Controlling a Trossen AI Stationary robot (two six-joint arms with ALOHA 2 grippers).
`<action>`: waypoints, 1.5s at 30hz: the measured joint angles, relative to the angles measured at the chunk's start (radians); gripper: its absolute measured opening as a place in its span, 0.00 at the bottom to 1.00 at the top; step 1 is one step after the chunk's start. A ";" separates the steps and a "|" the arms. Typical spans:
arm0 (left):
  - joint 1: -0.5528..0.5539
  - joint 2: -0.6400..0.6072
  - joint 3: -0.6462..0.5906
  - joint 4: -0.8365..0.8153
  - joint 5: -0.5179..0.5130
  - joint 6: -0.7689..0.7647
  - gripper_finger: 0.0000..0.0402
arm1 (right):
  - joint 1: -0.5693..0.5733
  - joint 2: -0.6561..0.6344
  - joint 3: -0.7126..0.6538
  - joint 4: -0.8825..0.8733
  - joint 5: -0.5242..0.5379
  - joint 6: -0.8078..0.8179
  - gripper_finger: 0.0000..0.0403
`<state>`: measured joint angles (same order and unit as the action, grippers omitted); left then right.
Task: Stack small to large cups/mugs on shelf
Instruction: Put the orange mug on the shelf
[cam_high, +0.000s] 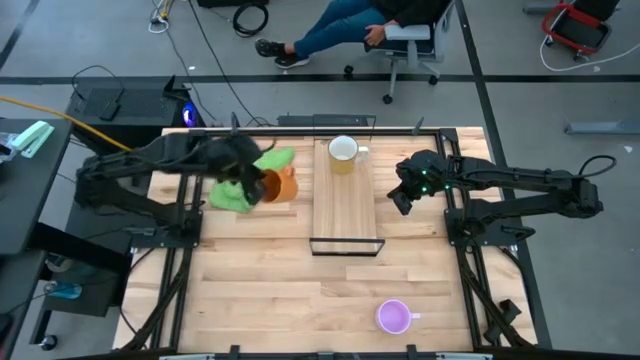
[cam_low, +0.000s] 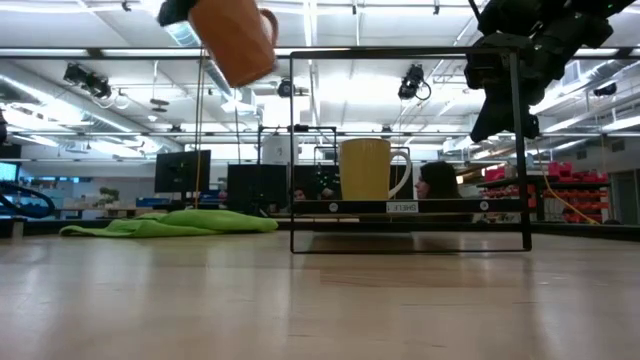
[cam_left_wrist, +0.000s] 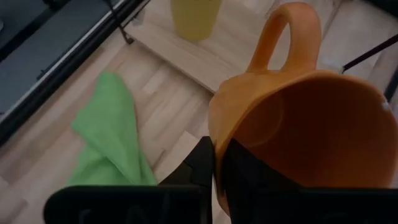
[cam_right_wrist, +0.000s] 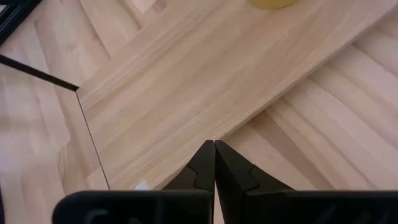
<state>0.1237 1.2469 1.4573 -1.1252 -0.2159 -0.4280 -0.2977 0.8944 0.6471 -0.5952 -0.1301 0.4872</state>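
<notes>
Orange mug (cam_left_wrist: 298, 118) is gripped at its rim by the left gripper (cam_left_wrist: 214, 168) and held tilted, lifted clear of the table (cam_high: 270, 290), above the green cloth (cam_high: 235, 185). Yellow mug (cam_high: 343, 152) is seen standing at the shelf's (cam_high: 345, 215) far end. Purple mug (cam_high: 393, 317) is set well apart, near the table's front edge. Right gripper (cam_right_wrist: 214, 163), fingers pressed together and empty, is held above the shelf's edge. Desks and monitors (cam_low: 182, 170) are seen beyond.

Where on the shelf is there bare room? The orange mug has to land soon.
The shelf is bare from the yellow mug at its far end down to the black frame. Crowded: left of it, around the left tool, orange mug, green cloth.
</notes>
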 joint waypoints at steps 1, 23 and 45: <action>0.025 0.026 0.014 0.000 0.018 0.039 0.06 | 0.000 0.000 0.000 0.001 0.003 0.012 0.03; 0.221 0.658 0.625 -0.127 0.276 0.599 0.06 | -0.001 0.000 0.000 -0.003 0.029 0.045 0.02; 0.185 0.921 0.719 -0.134 0.284 0.808 0.06 | -0.001 0.000 0.000 -0.002 0.048 0.089 0.02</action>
<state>0.3085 2.1682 2.1765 -1.2594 0.0685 0.3796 -0.2989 0.8948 0.6472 -0.5976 -0.0822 0.5766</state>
